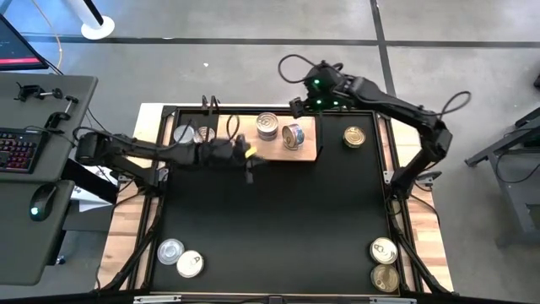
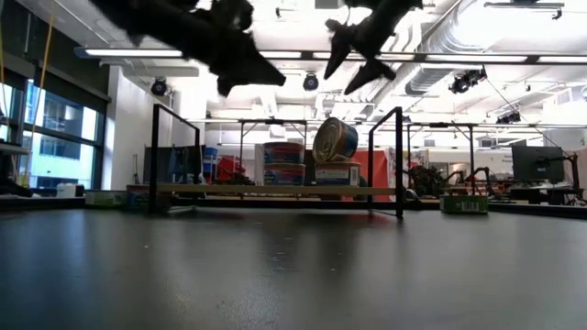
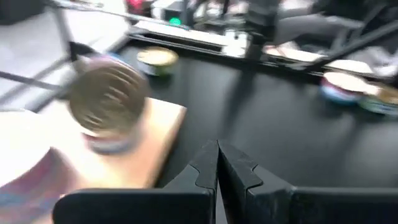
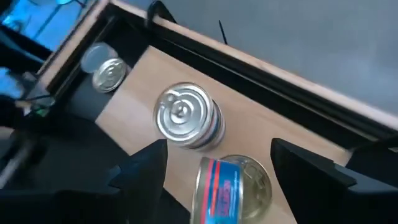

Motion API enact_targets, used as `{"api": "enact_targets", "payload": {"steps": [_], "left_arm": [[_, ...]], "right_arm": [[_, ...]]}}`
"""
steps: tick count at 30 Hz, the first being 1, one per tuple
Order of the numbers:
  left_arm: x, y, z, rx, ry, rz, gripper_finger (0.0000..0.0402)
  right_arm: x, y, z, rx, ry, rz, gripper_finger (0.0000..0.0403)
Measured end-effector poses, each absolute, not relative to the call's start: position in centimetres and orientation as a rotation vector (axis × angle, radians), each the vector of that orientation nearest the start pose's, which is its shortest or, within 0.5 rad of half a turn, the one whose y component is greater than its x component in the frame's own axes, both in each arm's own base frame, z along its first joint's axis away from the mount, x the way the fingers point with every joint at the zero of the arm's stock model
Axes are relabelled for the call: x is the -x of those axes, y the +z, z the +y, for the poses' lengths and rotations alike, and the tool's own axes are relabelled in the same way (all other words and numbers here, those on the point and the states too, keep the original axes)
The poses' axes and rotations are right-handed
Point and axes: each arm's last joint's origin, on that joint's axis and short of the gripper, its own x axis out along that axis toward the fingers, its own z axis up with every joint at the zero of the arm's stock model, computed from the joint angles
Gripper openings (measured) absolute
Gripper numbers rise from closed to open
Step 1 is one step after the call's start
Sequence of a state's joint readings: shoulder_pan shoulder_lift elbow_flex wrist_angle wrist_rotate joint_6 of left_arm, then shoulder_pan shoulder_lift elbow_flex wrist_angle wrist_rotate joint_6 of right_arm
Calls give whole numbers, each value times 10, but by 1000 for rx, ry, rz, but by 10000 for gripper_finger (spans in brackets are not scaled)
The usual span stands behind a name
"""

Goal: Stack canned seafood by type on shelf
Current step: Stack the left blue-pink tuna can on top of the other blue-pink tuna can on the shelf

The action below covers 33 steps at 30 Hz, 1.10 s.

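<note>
High view shows a tipped can (image 1: pixel 294 135) lying tilted on a stack on the shelf (image 1: pixel 309 152), beside a neat stack (image 1: pixel 267 126). It looks best to grab the tipped can square and set it flat. Right claw (image 1: pixel 304 105) hangs open just above it, arm reaching in. Left claw (image 1: pixel 250 170) is closed and empty, nearby over the table (image 1: pixel 278 219).

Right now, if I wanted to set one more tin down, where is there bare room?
The middle of the black mat is bare, between the tins at its near corners. The wooden shelf is crowded: a stack and a tilted can, with the right hand above and the left hand at its edge.
</note>
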<state>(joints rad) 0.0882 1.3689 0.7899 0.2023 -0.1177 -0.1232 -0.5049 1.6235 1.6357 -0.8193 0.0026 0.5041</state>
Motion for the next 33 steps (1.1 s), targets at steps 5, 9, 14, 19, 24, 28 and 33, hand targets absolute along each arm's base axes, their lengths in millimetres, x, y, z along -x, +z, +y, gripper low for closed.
{"api": "enact_targets", "payload": {"steps": [5, 9, 14, 19, 24, 28, 33], "left_arm": [[-308, 281, 67, -13, 264, 328, 0], [-314, 282, 92, -54, 196, 303, 0], [-325, 253, 110, -14, 121, 369, 0], [-335, 229, 110, -13, 100, 434, 0], [-339, 235, 112, -17, 139, 361, 0], [-340, 240, 114, -35, 178, 311, 0], [-345, 234, 113, -43, 223, 314, 0]], "right_arm": [[-287, 371, -145, -613, -631, 736, 275], [-270, 374, -129, -594, -728, 843, 243], [-252, 376, -120, -579, -860, 920, 103], [-230, 371, -132, -570, -923, 1035, 19], [-192, 349, -155, -650, -858, 1029, 3], [-164, 323, -165, -747, -772, 895, 1], [-157, 286, -168, -825, -680, 851, 0]]}}
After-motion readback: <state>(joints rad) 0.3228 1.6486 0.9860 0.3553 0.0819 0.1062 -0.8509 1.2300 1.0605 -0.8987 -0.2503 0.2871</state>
